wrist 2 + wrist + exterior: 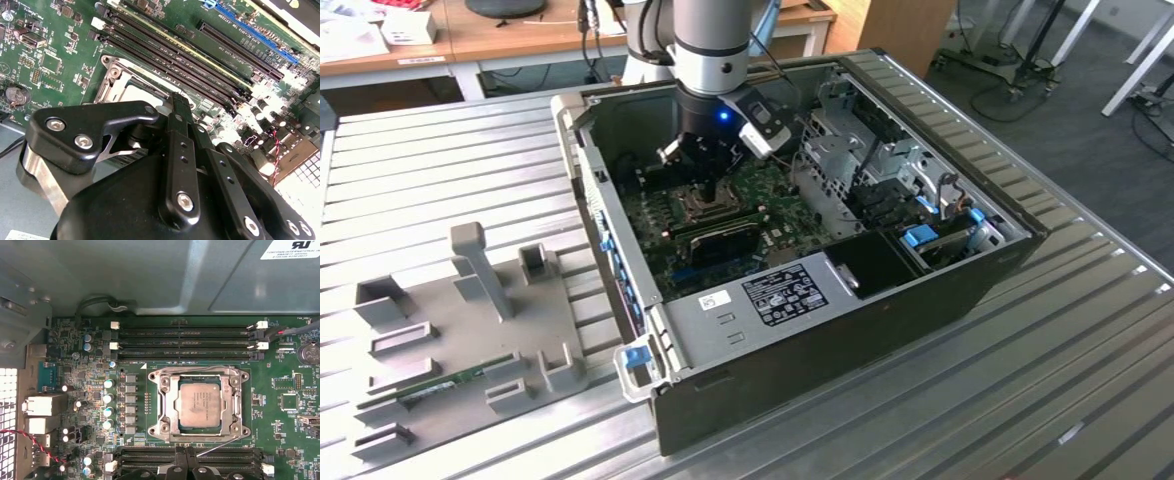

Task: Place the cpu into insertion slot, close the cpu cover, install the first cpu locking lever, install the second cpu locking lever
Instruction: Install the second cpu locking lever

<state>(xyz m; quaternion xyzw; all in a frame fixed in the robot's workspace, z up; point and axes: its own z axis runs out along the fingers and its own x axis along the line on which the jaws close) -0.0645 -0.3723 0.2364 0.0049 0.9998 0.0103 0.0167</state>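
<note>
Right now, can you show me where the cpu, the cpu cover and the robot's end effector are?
cpu (200,403): first wrist view, middle of its metal face.
cpu cover (165,405): first wrist view, one side of the silvery frame.
end effector (708,190): exterior view, at its fingertips above the board.

My exterior view looks down at a slant from well above and off to one side, taking in the whole open computer case (827,250) on the slatted metal table (1067,330), with the arm (711,45) reaching in. My first wrist view faces straight down on the motherboard (80,390) from close by, with the insertion slot (200,404) right of and below the middle. My second wrist view sits closer still, raking past the gripper (176,102) across the same board. Both wrist views share the slot and its neighbouring memory slots (175,55).
</note>
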